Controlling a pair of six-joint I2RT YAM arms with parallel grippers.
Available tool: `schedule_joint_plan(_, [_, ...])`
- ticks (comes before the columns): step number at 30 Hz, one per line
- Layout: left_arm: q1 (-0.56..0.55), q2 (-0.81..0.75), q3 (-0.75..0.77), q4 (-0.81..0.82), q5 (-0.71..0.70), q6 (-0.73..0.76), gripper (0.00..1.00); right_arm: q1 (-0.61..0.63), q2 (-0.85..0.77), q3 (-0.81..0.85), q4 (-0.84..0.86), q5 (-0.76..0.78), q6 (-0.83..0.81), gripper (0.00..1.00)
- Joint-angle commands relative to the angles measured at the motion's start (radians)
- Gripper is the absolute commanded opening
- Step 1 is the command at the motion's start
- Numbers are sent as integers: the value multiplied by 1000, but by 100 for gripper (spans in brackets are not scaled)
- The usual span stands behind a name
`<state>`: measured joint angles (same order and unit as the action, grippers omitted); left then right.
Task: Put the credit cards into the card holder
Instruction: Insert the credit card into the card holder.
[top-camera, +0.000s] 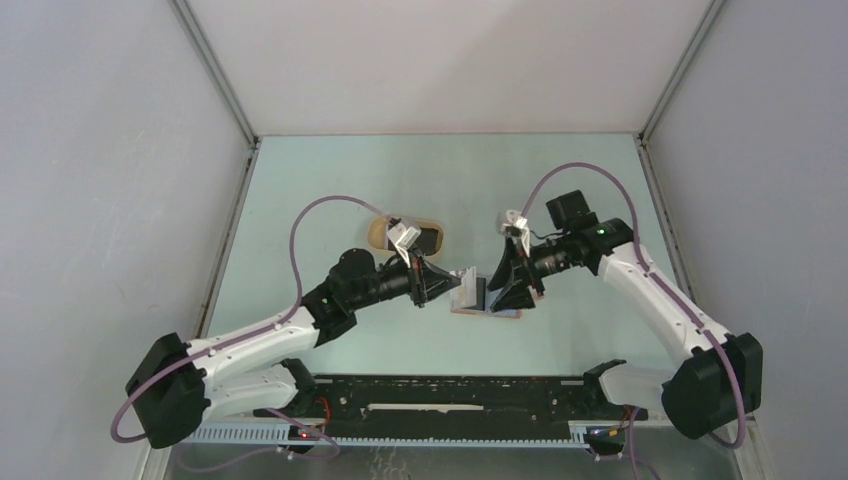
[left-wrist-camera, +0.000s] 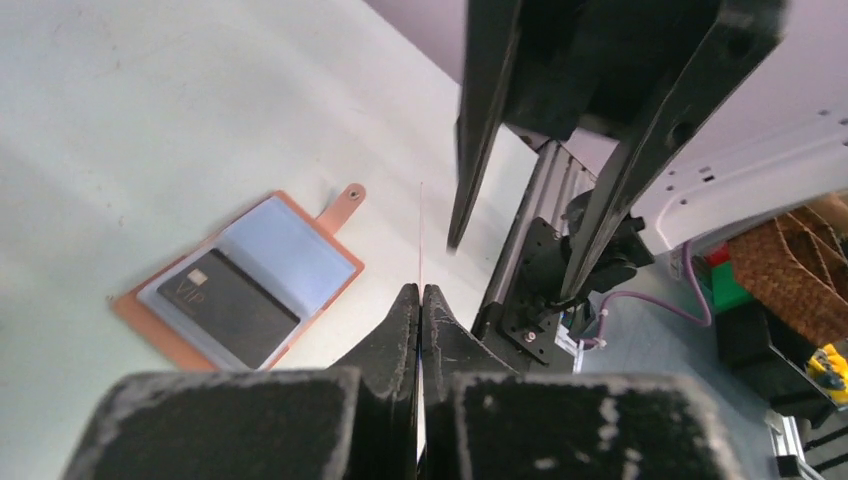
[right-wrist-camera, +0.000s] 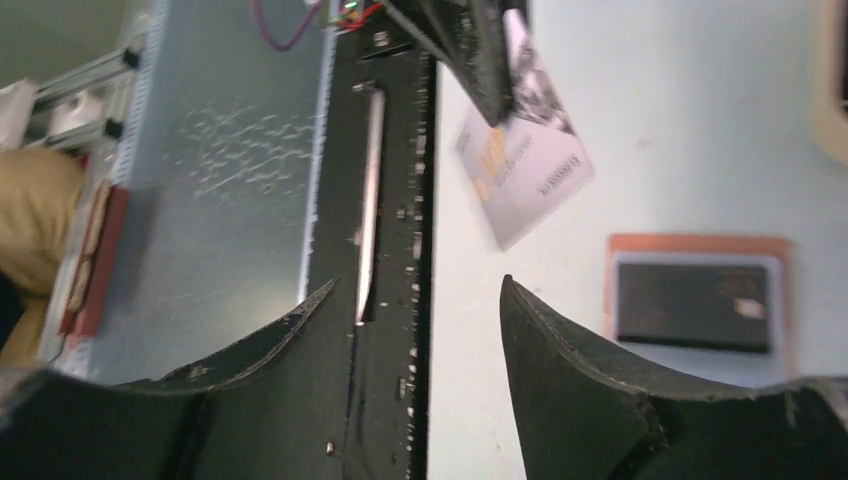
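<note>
Pinching whitish card (right-wrist-camera: 530, 170) by its edge, left jaws pressed together | right jaws spread, empty | card holder (left-wrist-camera: 290, 250) open toward bench's near edge, black card (left-wrist-camera: 228, 305) pocketed | risk: thin edge-grip lets card twist, missing pocket

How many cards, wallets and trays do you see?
white card, in the left fingers: 1
black card, in the card holder: 1
card holder: 1
beige tray: 1 (a dark shape lies inside, too small to tell)
Total: 4
</note>
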<state>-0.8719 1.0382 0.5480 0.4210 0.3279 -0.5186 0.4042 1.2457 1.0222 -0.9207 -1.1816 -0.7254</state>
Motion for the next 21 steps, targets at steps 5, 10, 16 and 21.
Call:
schedule_joint_plan(5, [49, 179, 19, 119, -38, -82, 0, -138, -24, -40, 204, 318, 202, 54])
schedule_joint_plan(10, [75, 359, 86, 184, 0, -126, 0, -142, 92, -29, 220, 426, 253, 42])
schedule_joint_plan(16, [114, 536, 117, 321, 65, -204, 0, -142, 289, 30, 135, 475, 249, 27])
schedule_joint_plan(21, [133, 649, 132, 435, 120, -256, 0, -156, 359, 53, 111, 614, 240, 31])
